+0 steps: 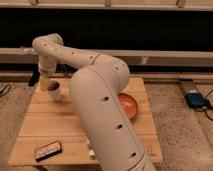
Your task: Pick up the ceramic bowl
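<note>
The ceramic bowl (128, 105) is orange-red and glossy. It sits on the right side of the wooden table (55, 122), and its left part is hidden behind my big white arm (100, 105). The arm reaches up and over to the far left corner of the table. There my gripper (42, 81) hangs at the back left edge, just behind a small pale cup (54, 91) with a dark inside. The gripper is far from the bowl, with about half the table width between them.
A dark flat box (47, 150) lies near the table's front left corner. A small pale object (91, 149) shows by the arm at the front edge. A blue device (198, 100) lies on the floor to the right. A dark wall with a rail runs behind the table.
</note>
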Available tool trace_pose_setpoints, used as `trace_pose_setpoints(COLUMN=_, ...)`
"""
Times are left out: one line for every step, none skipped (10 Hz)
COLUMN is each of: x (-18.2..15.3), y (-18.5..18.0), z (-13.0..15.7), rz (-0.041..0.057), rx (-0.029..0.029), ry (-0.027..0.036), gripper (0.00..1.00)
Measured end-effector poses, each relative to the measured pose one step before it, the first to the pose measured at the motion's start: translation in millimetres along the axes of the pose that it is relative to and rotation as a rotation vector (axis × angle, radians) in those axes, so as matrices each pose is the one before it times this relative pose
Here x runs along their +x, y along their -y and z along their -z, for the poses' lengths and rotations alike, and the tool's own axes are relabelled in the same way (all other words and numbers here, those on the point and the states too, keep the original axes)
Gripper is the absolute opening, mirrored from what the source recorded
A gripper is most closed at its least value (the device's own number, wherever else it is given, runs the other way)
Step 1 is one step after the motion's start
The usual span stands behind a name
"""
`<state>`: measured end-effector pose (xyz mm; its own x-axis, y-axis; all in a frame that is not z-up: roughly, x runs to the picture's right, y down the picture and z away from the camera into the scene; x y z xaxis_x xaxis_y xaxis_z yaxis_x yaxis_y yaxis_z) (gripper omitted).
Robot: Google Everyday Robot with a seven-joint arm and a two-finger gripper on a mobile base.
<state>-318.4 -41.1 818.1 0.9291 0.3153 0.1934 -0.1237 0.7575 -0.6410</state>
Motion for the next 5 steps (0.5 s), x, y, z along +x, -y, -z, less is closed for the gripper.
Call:
trace_pose_setpoints(x=14.14, y=-2.02, z=2.18, rz=-0.03404, rx=0.00601, ry=-0.00052, gripper=0.75)
trace_pose_setpoints(x=15.02, y=-3.03, z=2.09, rz=-0.03253, rx=0.00485, ry=0.00002, gripper=0.75)
trace_pose_setpoints(x=30.30, y=-3.64, z=4.19, rz=-0.05788, rx=0.01345, ry=-0.00142, gripper=0.75)
trace_pose_setpoints(x=21.36, y=-2.50, z=3.65, rz=-0.04493, rx=0.00920, ry=0.00218, gripper=0.75)
trace_pose_setpoints(x=25.86, y=-4.05, z=3.74, rz=-0.05675, rx=0.01057, ry=0.00290, gripper=0.75)
